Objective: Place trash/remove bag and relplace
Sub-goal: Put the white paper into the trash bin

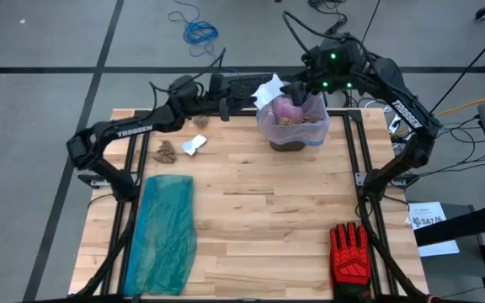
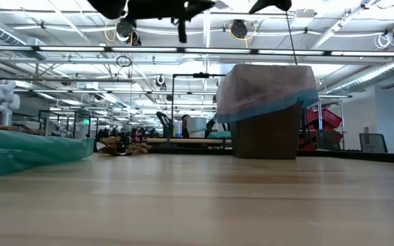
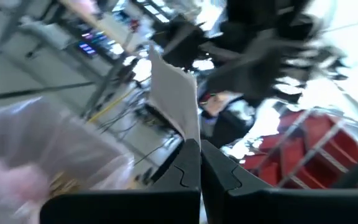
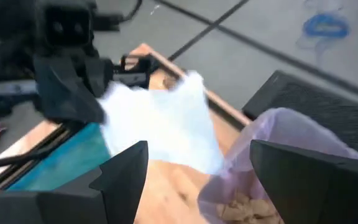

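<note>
High view: left pincer pinches white scrap beside the bag.

The table is pale wood in jointed planks, smooth with a faint sheen. The bag is thin, translucent pinkish plastic, crinkled, with a blue rim. A teal plastic bag lies wrinkled and slightly glossy. The white scrap looks like thin matt paper; the brown wad is rough crumpled paper. The left hand has matt dark plastic-looking fingers. The glove looks rubbery red over black cloth.
</note>
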Action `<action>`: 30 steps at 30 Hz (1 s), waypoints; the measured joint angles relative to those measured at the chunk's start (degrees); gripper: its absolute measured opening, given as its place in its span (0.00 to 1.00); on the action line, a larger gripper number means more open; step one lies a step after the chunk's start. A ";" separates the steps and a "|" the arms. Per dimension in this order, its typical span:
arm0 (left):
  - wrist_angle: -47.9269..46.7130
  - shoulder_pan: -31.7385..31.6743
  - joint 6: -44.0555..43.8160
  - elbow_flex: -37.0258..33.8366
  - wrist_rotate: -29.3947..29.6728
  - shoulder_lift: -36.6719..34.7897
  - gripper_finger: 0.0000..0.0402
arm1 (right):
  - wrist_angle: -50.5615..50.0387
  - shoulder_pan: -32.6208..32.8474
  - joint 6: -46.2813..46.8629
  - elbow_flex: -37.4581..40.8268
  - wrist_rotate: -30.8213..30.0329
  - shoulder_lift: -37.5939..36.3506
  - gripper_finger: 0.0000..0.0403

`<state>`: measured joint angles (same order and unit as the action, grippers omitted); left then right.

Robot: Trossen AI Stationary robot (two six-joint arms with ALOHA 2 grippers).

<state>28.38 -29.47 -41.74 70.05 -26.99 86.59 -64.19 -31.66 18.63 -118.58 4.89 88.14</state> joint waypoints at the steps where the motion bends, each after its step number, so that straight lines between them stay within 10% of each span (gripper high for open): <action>1: 0.59 0.00 -0.02 0.92 -0.92 0.36 0.00 | 0.00 -0.97 -0.19 0.00 2.35 0.05 0.68; 14: 1.13 0.01 -0.10 6.39 -7.36 1.03 0.00 | 8.85 -6.84 -1.33 -0.02 30.69 0.82 0.55; 21: 1.06 0.26 -1.44 6.42 -6.97 1.03 0.00 | 10.04 -5.48 -3.49 -0.02 29.90 1.34 0.07; 30: 0.57 -0.58 2.24 6.42 -6.44 1.09 0.07 | 2.49 -5.22 -6.00 -0.02 19.62 1.23 0.00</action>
<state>28.95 -30.06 -39.49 76.47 -33.43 87.68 -61.71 -36.88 12.63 -118.61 24.51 89.36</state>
